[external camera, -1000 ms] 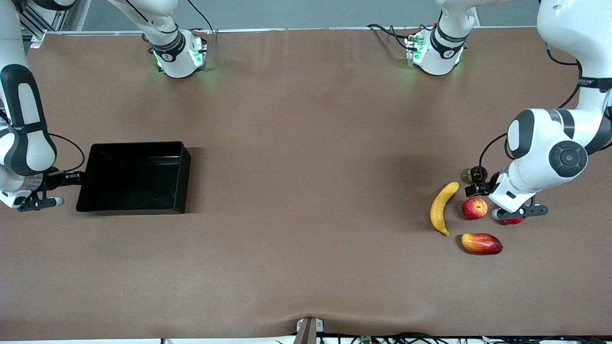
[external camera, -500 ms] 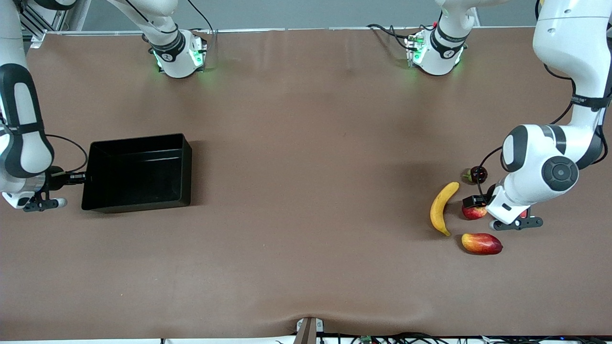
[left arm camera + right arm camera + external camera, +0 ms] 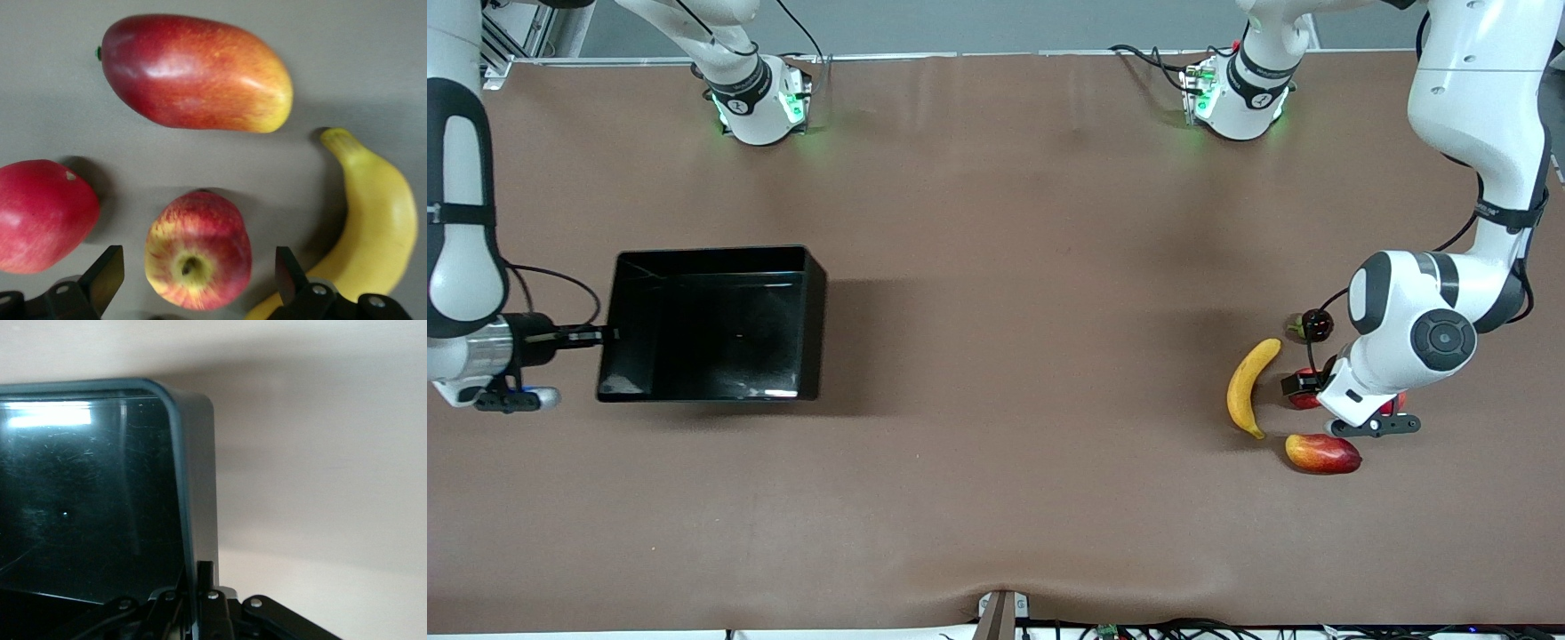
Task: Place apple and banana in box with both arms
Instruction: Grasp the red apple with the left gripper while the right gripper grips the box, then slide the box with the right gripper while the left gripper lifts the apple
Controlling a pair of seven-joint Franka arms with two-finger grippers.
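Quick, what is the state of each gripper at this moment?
Left gripper: open, fingers on either side of the apple, not closed on it.
Right gripper: shut on the wall of the box.

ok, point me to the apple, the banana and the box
apple [image 3: 198, 249], left wrist view, on its upper face by the stem dimple.
banana [image 3: 1244, 388], front view, on the middle of its curve.
box [image 3: 811, 320], front view, on the wall toward the fruit.
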